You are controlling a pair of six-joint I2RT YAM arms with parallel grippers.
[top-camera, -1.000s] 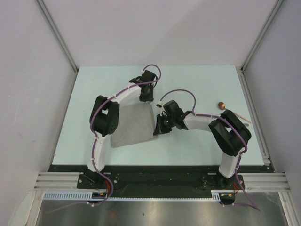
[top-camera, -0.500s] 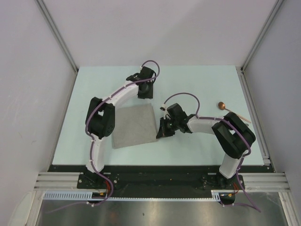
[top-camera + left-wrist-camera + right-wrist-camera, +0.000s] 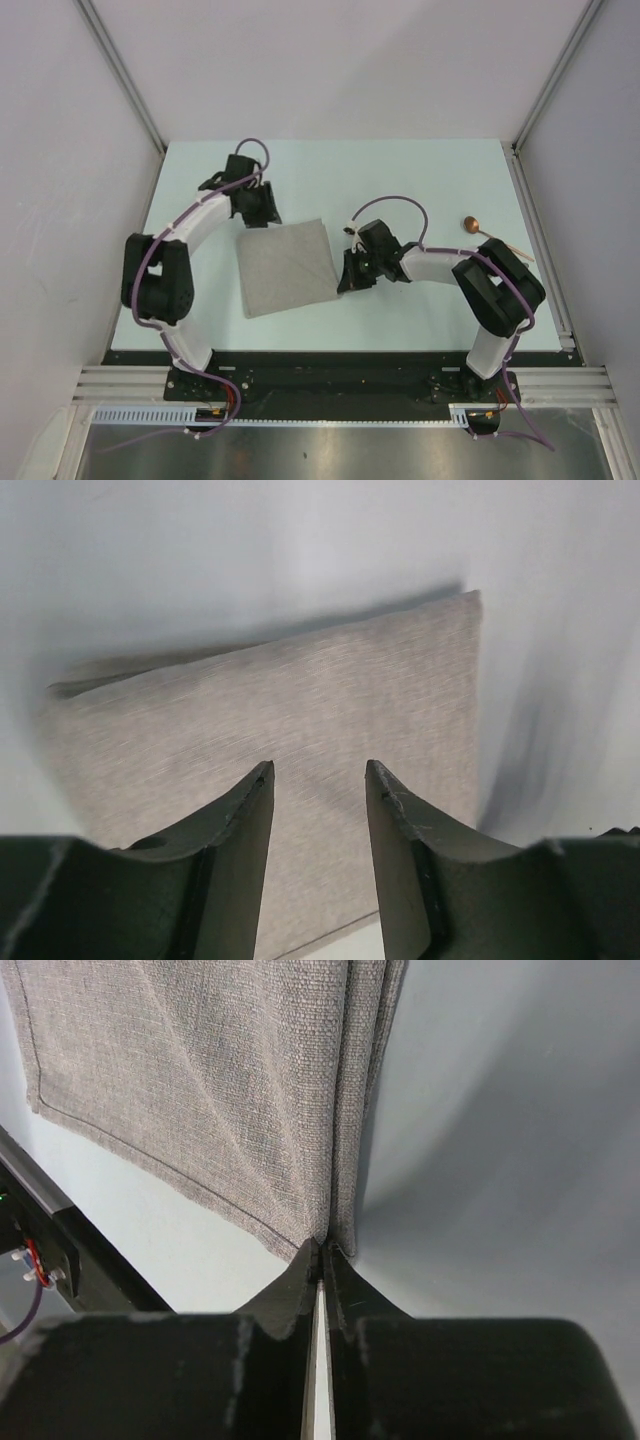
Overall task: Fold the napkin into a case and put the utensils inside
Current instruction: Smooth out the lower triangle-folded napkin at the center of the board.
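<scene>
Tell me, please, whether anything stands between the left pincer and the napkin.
Nothing visible does: the left pincer is open close to the napkin, whose cloth shows unobstructed through the gap between its fingers.

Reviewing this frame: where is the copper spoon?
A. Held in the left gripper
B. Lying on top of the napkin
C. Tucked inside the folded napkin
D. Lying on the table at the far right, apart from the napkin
D: the copper spoon lies on the bare table at the far right, well apart from the napkin, which has nothing on it.
</scene>
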